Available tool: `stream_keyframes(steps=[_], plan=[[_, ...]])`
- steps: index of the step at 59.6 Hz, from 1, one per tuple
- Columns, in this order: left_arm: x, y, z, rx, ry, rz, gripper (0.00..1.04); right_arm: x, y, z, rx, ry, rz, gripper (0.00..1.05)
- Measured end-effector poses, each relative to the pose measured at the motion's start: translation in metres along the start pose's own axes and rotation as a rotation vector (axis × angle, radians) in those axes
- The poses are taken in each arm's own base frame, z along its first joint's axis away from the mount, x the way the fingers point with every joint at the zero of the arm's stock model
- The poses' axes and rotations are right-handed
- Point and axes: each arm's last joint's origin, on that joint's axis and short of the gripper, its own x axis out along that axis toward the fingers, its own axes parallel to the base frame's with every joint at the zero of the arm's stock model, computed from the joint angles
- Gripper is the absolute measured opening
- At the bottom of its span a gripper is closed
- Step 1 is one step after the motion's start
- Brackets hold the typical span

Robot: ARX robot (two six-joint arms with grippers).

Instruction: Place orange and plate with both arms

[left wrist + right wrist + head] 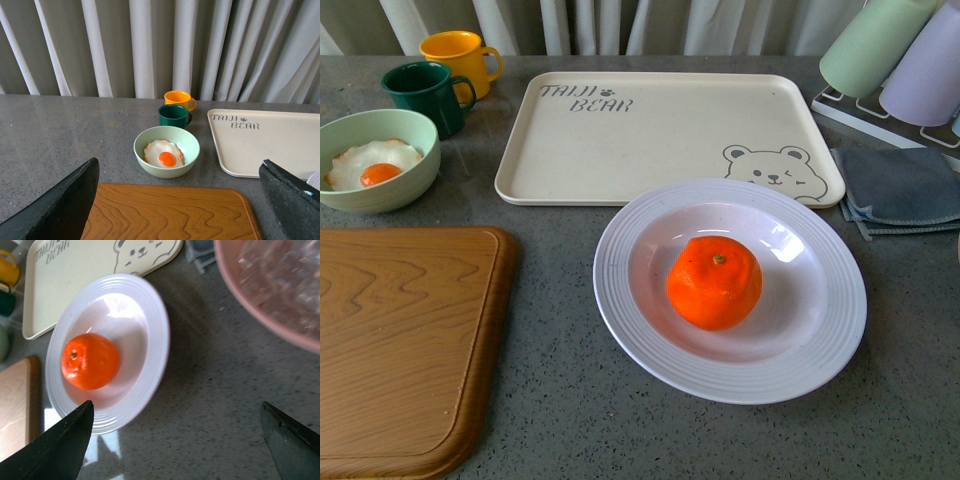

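Orange (714, 283) sits in the centre of the white plate (612, 262), which rests on the desk (560, 400) just in front of the bear-print tray (650, 140). My left gripper (178, 167) and right gripper (177, 407) both hang spread wide and empty. I judge the fruit firm, light and apt to roll, so I would pinch it across its widest part; the glossy plate looks stiff and slippery, best taken by its ribbed rim.

Grey table (560, 410) bears the plate (615, 290): bear tray (670, 130) just behind it, wooden board (400, 340) left, blue cloth (905, 190) back-right, green bowl (390, 195) and mugs (425, 90) back-left.
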Motion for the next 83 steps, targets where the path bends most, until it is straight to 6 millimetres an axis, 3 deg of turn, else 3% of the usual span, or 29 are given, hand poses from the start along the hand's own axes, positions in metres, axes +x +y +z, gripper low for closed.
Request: stream_keyframes(steps=[19,38,83], plan=[[0.000,0.000,0.000,0.000,0.000,0.000,0.96,0.046,-0.009,-0.025,0.030,0.059,-0.080,0.96],[0.000,0.000,0.000,0.000,0.000,0.000,0.96,0.091,-0.006,-0.028,0.066,0.085,-0.078,0.96],[0.000,0.000,0.000,0.000,0.000,0.000,0.96,0.132,0.008,-0.028,0.059,0.082,-0.074,0.96]])
